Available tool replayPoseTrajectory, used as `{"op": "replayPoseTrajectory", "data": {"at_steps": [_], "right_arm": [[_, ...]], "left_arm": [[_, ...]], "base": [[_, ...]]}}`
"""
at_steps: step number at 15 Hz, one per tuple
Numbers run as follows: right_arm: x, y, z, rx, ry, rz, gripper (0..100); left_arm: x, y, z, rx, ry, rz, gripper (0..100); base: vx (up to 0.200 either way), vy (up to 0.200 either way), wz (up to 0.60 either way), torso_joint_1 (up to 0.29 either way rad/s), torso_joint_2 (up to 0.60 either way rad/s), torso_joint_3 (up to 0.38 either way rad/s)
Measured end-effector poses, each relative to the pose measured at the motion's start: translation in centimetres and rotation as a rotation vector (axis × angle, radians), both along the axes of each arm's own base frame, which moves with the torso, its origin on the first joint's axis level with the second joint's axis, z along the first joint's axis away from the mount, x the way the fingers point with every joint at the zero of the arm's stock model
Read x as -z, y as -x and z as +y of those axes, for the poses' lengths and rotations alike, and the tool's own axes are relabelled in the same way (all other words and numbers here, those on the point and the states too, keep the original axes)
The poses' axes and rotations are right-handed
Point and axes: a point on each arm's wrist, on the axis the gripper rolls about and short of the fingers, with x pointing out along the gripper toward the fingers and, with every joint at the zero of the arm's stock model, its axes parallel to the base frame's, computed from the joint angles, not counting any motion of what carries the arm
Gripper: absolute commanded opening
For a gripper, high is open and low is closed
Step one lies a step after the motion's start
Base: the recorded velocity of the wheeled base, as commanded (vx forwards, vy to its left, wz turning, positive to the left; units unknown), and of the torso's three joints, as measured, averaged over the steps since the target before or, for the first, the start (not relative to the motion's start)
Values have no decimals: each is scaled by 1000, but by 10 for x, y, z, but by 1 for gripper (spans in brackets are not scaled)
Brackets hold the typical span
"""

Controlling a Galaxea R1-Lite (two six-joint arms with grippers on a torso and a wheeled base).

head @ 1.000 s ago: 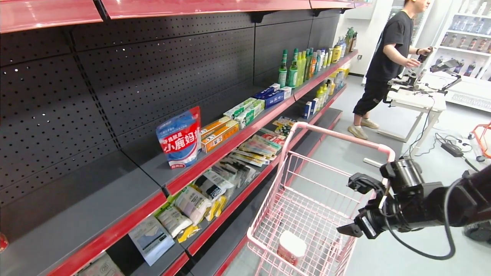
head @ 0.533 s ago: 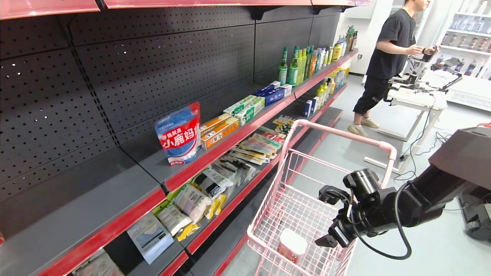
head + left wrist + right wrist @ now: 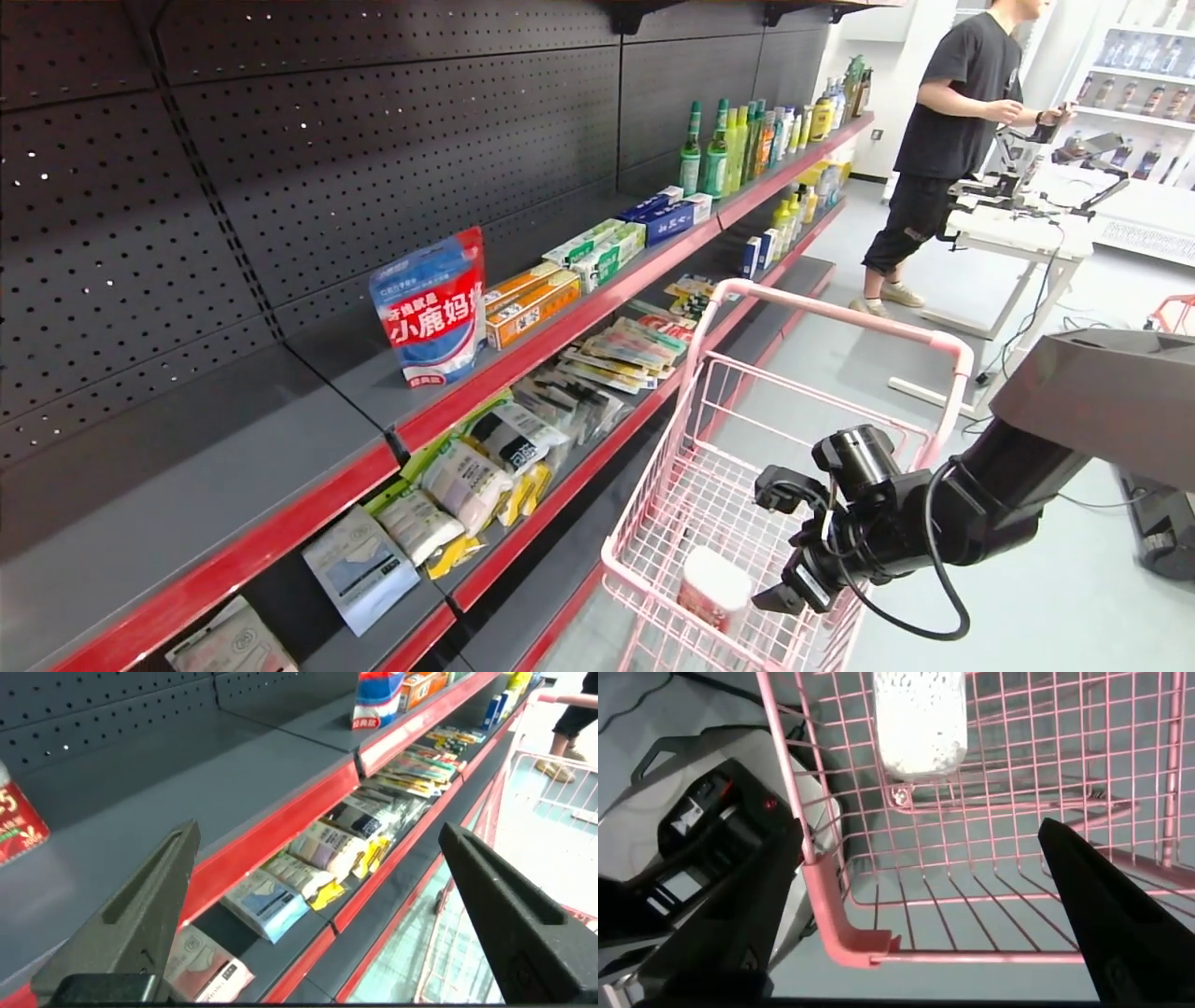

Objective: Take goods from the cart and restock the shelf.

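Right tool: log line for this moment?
right tool open | over cart | white canister inside, ungripped | left tool open

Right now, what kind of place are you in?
Most likely a shop, or a practice one. Long red-edged shelves hold green bottles, boxes and packets, and a pink shopping cart stands in the aisle beside them.

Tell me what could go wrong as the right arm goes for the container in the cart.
The open right end effector hangs beside the cart rim; going down, a finger may catch on it. The white container sits low in the cart and has rounded corners, so it may slip when pinched.
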Motion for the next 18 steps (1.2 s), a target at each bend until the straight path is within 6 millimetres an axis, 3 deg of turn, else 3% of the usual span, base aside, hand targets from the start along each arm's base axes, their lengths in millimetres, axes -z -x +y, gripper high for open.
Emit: {"op": "replayPoseTrajectory", "data": {"at_steps": [8,15,18], "right_arm": [[3,-3,13,-43,-16,-4,100],[4,-5,3,-2,-15,6,100],[3,3,-2,6,-10,22,100]], "left_arm": [[0,0,0,0,0,-1,100],[0,0,0,0,0,0,100],[0,0,0,-1,0,0,100]], "base": [[0,0,600,-151,344,188],[0,0,0,-42,97,52],[0,0,-200,-1,2,4]]}}
